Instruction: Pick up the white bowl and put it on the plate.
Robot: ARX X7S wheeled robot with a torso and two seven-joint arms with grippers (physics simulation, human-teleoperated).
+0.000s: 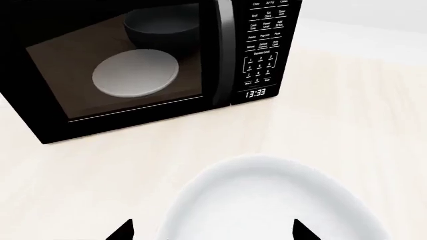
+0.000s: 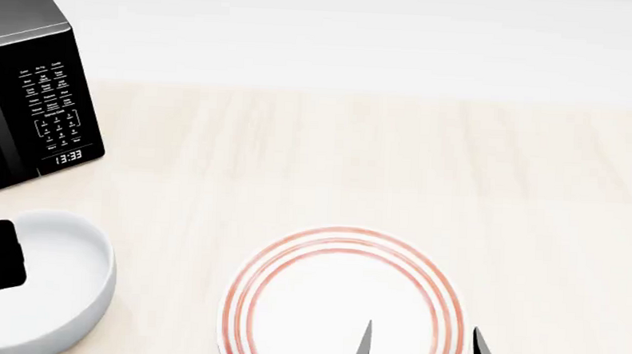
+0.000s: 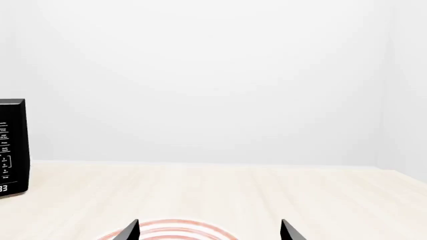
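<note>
White bowl (image 2: 49, 293) under left tool (image 1: 212, 232), jaws spread

Pale wood-grain counter (image 2: 402, 165), light and evenly lit, no hard shadows. Plain white wall (image 3: 213, 75) behind it, meeting the counter along a straight back edge; a second wall meets it at a corner on the right. Black microwave (image 1: 133, 65) on the counter at far left, door shut, glass reflective, keypad on its right side, clock reading 13:33.

White bowl (image 2: 60, 294) glossy smooth; table (image 2: 402, 165) pale matt wood.
</note>
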